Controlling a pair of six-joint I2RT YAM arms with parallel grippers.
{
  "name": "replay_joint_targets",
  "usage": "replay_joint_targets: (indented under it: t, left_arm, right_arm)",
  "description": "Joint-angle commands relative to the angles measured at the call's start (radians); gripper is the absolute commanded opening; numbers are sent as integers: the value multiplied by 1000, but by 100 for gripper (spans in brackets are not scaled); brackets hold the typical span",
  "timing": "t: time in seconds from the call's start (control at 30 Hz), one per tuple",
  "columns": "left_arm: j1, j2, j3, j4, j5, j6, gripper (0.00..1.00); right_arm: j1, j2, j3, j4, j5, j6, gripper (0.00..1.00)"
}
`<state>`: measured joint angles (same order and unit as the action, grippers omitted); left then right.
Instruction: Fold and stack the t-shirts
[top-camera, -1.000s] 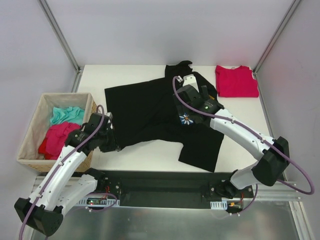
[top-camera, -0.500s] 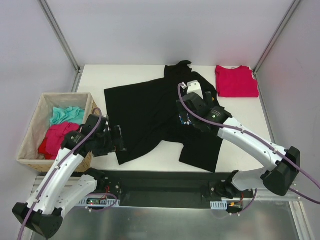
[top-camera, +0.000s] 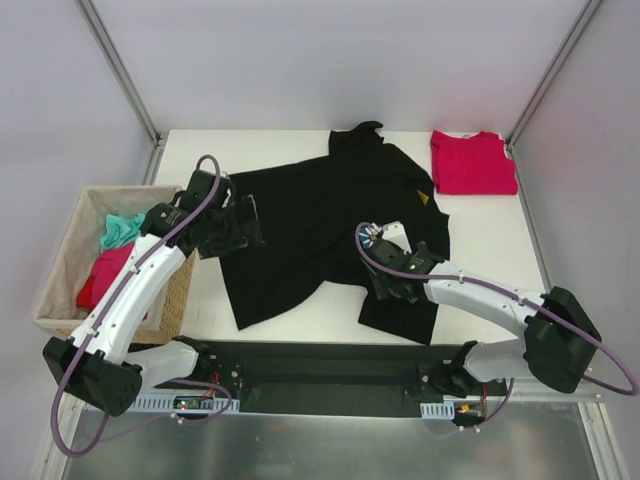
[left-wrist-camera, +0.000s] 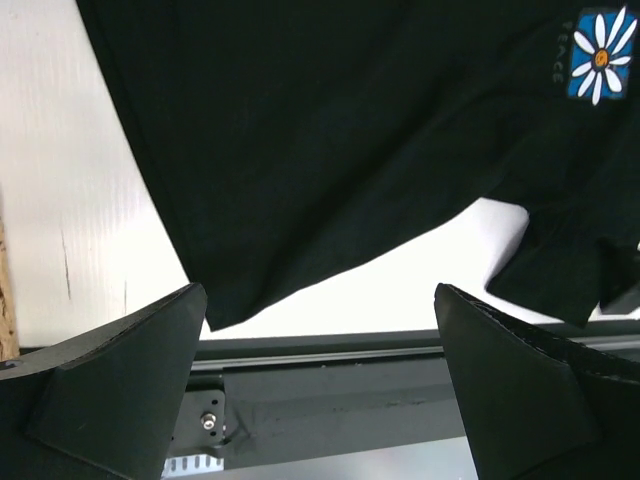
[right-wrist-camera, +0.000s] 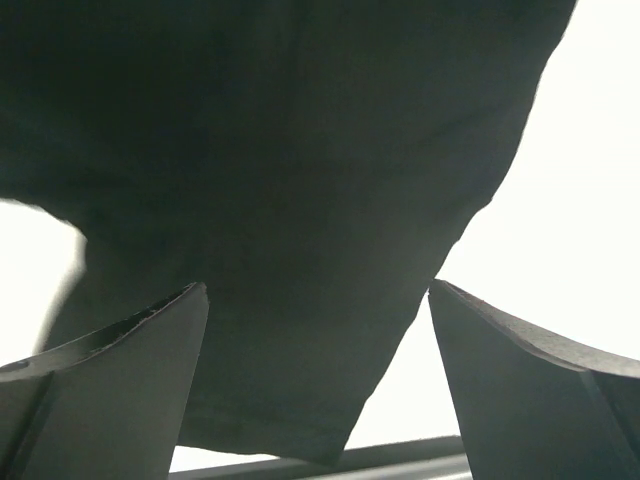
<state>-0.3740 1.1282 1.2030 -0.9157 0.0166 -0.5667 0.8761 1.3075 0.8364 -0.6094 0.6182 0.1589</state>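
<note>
Over 1 second the left end effector (top-camera: 246, 222) has let go and sprung wide open. It has risen from the lower left of the frame, by the near hem corner (top-camera: 240, 322) of the black t-shirt (top-camera: 320, 215), to the shirt's left edge at centre left. That hem corner now lies lower on the desk (top-camera: 480, 230). The right end effector (top-camera: 388, 284) has slid from upper centre down to the lower-centre sleeve, uncovering a small yellow mark (top-camera: 422, 197).

A woven tan basket (top-camera: 60, 262) stands against the white table (top-camera: 490, 230)'s left edge, holding a teal cloth (top-camera: 120, 228) and a pink cloth (top-camera: 95, 285).
</note>
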Motion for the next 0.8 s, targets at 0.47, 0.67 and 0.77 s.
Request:
replay_joint_targets:
  t: [0.47,0.67,0.77]
  left_arm:
    - [-9,117,75,15,-18,50,99]
    - [-8,130,66,15,-18,47,99]
    - [-9,134,66,17,-18,45,99]
  right_arm:
    - [17,115,-135,102,-138,208,97]
    - [17,39,-187,51,-155,287,97]
    - [15,-5,-198,1,-158,318,97]
